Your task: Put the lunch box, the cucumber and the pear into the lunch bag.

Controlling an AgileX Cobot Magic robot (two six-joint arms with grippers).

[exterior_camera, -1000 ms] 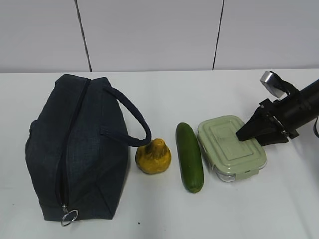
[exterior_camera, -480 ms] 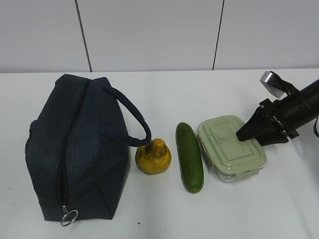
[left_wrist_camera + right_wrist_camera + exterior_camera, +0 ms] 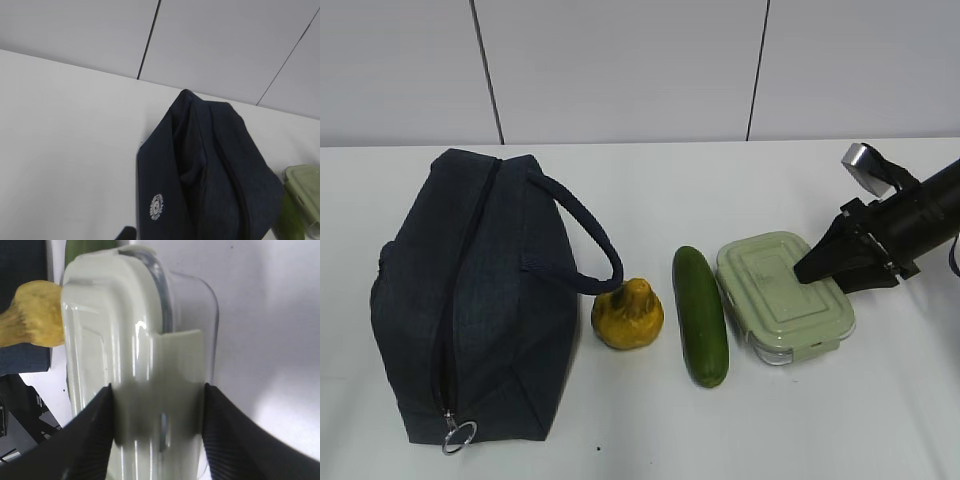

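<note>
White table (image 3: 650,190); right claw (image 3: 157,437) grips pale-green-lidded clear lunch box (image 3: 783,295); left claw unseen, can't tell.

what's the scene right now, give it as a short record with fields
lunch bag: left on the table, zipper closed
pear: beside the bag, under its handle loop
cucumber: between pear and lunch box
lunch box: on the table, lid on
right gripper: fingers straddle the latch tab at the lunch box's right end, apparently touching its sides
left gripper: tips not in view
in bag: nothing yet
</note>
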